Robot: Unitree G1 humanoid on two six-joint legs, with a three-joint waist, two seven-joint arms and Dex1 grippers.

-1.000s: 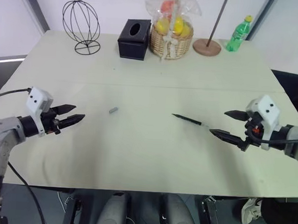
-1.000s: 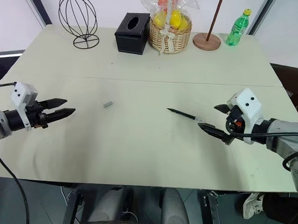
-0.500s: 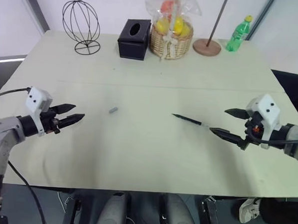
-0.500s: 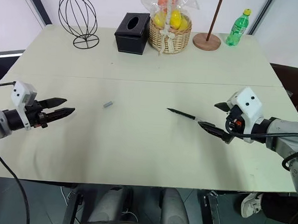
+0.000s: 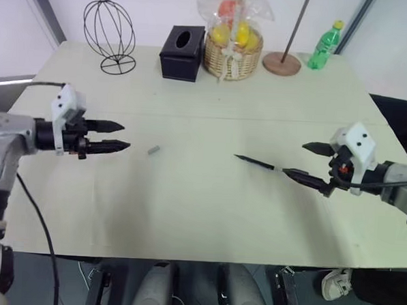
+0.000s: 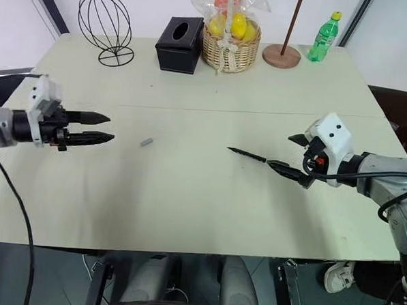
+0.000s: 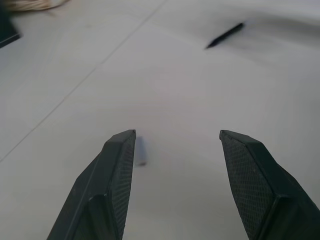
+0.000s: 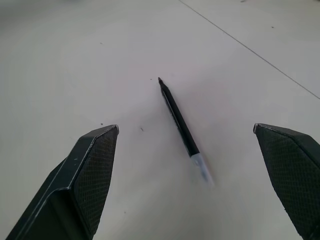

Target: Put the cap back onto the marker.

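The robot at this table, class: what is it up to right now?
It is about to recap a marker. The marker lies uncapped on the table, its grey cap lying apart to the left. The left gripper is open and points at the cap; the right gripper is open beside the marker's pale end. Neither holds anything yet. A wire stand, black box, fruit basket and green bottle line the far edge.

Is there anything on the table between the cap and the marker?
No. In the left eye view, only bare table lies between the cap and the marker.
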